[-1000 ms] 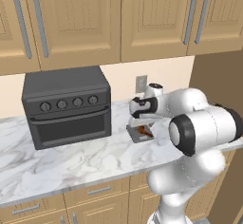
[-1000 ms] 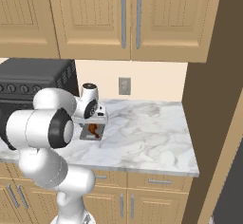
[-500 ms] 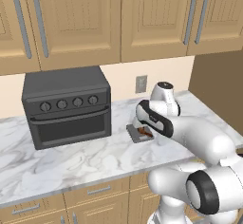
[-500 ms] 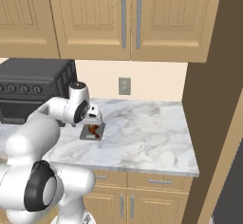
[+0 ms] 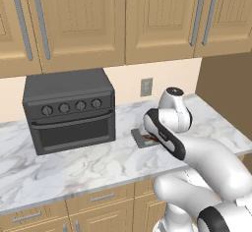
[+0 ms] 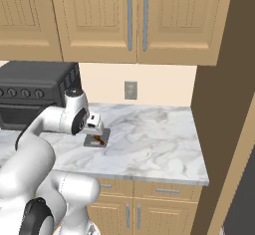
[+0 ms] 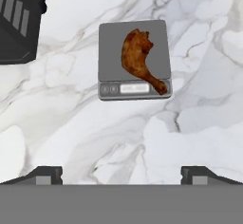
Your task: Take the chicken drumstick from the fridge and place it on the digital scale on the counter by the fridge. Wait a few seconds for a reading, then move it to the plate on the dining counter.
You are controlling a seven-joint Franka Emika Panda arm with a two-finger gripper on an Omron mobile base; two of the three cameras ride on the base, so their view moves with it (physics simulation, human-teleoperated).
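The chicken drumstick (image 7: 139, 57), reddish-brown and glossy, lies on the digital scale (image 7: 109, 42), its narrow end over the display strip. The scale is a small dark grey slab on the marble counter (image 7: 190, 123), just right of the toaster oven. My gripper (image 7: 123, 174) hovers above the scale, open, with nothing between its fingertips (image 7: 47, 173). In the right base view the gripper (image 6: 94, 125) hangs just over the scale (image 6: 89, 142) and drumstick (image 6: 98, 139). The left base view shows the scale (image 5: 138, 138) partly behind my arm. The plate and dining counter are out of view.
A black knobbed toaster oven (image 5: 69, 110) stands left of the scale. Wooden wall cabinets (image 5: 123, 19) hang overhead. A tall brown panel (image 6: 216, 94) closes the counter's right end, with a dark grey sliver, perhaps the fridge (image 6: 249, 194), beyond it. A wall outlet (image 6: 130, 89) sits behind.
The arm has folded down and swung, and the hand has turned and come a little lower over the scale. The drumstick stays on the scale; the jaws stay open.
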